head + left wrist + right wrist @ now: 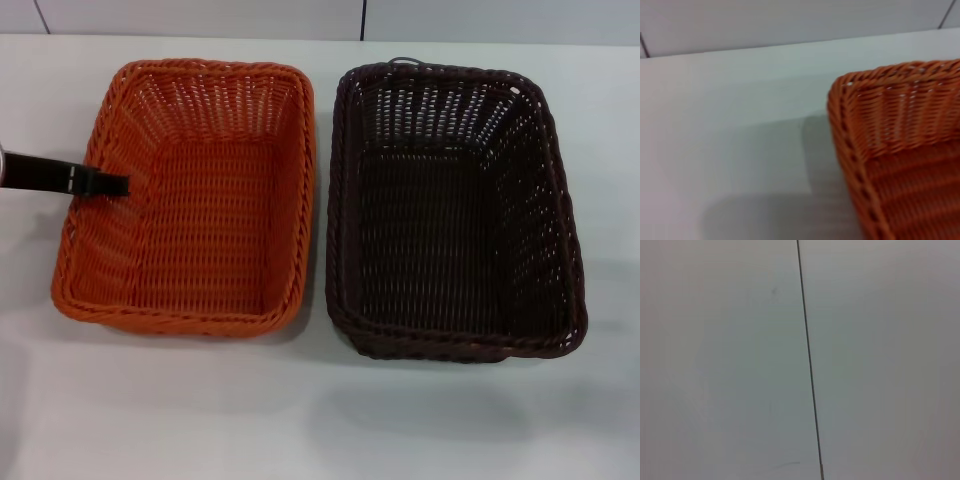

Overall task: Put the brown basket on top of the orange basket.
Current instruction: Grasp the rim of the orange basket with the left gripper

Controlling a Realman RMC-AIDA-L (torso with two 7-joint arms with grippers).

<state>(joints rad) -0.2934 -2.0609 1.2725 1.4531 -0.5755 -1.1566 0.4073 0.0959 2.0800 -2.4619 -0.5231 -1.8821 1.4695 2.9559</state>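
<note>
The orange basket (190, 195) stands on the white table, left of centre in the head view. The brown basket (455, 205) stands right beside it, on its right, with a narrow gap between them. Both are upright and empty. My left gripper (112, 184) reaches in from the left, with its black tip over the orange basket's left rim. The left wrist view shows one corner of the orange basket (900, 150) with bare table beside it. My right gripper does not show in any view.
The white table (320, 420) has bare room in front of both baskets. A pale wall (200, 15) runs behind it. A small metal loop (402, 62) sits at the brown basket's far rim. The right wrist view shows only a pale surface with a dark seam (809, 360).
</note>
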